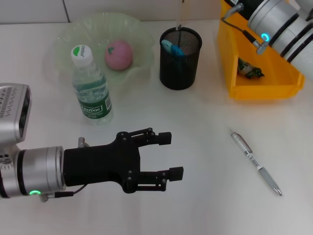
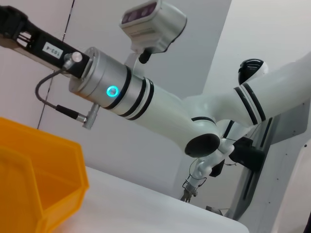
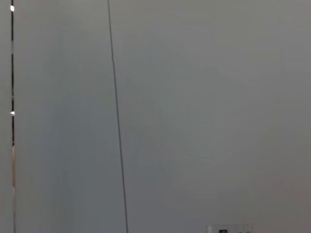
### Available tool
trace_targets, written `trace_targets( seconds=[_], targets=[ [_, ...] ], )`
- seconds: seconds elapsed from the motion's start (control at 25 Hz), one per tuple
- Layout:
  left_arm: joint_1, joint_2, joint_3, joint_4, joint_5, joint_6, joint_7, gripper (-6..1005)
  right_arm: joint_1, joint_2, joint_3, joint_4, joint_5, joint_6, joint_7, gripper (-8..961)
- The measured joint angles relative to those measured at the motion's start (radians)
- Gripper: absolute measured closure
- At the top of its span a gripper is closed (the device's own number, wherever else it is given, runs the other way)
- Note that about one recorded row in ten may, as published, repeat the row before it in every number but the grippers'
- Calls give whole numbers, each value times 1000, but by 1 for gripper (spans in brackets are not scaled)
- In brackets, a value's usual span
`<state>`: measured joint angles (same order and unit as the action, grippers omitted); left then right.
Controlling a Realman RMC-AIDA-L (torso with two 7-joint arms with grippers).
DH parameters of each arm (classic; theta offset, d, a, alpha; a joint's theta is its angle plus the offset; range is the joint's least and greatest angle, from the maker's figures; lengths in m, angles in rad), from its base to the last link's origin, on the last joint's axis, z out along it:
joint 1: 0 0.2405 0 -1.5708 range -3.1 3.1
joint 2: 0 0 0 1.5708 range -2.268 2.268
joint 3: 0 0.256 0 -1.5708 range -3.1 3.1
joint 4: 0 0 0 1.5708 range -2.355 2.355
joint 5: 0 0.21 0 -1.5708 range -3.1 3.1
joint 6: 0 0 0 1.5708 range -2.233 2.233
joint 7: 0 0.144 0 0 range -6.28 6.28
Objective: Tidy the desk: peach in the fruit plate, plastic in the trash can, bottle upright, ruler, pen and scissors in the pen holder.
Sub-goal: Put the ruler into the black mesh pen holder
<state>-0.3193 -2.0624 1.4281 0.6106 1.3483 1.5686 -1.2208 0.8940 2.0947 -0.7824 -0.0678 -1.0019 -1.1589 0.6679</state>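
The pen [image 1: 256,163] lies flat on the desk [image 1: 205,205], well right of the left gripper [image 1: 168,156], whose 2 fingers are spread and empty. Best approach: come from above, straddle the barrel crosswise, then carry it to the pen holder [image 1: 180,58]. The right gripper's state cannot be told.

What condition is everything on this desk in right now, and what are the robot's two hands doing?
Peach: in the green fruit plate.
Water bottle: upright, capped.
Pen holder: upright, holding items.
Pen: lying loose on the desk.
Yellow bin: holds a crumpled scrap.
Left gripper: open, empty, over the desk.
Right arm: above the bin, gripper unseen.
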Motion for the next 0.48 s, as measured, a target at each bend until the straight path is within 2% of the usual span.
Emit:
trace_targets(
  seconds=[0.48],
  targets=[
    [12, 1, 0, 0, 0, 1, 0, 159, 21, -1, -9, 36, 3, 59, 17, 534]
  ],
)
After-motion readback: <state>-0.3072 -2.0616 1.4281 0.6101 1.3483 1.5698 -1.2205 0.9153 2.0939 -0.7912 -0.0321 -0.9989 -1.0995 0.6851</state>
